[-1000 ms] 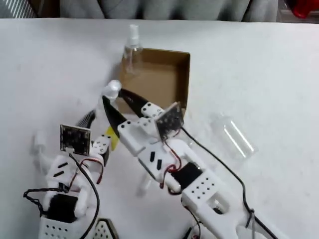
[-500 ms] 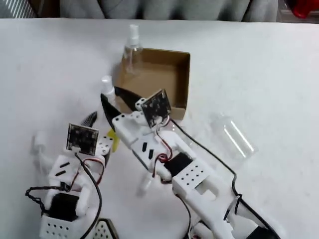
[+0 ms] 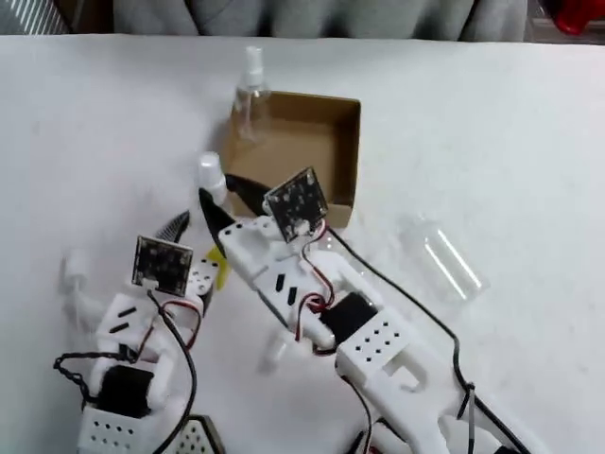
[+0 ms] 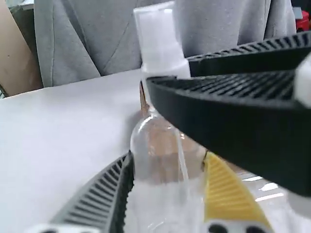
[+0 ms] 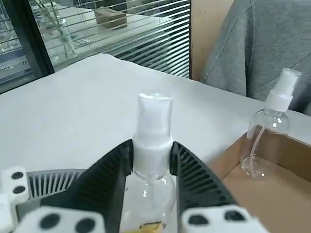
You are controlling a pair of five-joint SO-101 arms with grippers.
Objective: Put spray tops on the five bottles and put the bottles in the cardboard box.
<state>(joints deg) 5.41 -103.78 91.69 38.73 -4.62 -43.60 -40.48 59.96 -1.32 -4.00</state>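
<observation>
We see the left tool pinching the bottle by its clear body, with a grey finger on one side and a yellow finger on the other. The frame edge cuts off the bottle's base in the left wrist view. There the black fingers of the right tool cross in front and hide part of the bottle's shoulder.

The right tool is pressed onto the collar of the top, one ribbed finger on each side. The top stands upright on the bottle's neck, but we cannot tell whether it is fully seated.

In the high view both arms cover the bottle's body. The white top pokes out between the black fingers, just beside the near left corner of the box and outside it.

A second bottle, with its top on, stands upright in the box's far left corner.

A third bottle lies on its side on the tabletop, well to the right of the box. It is so clear against the white that we can hardly make out its ends.

A white piece lies left of the left arm, partly covered by it, and we cannot tell whether it is a top or a bottle. Another white piece sits under the right arm, mostly hidden.
</observation>
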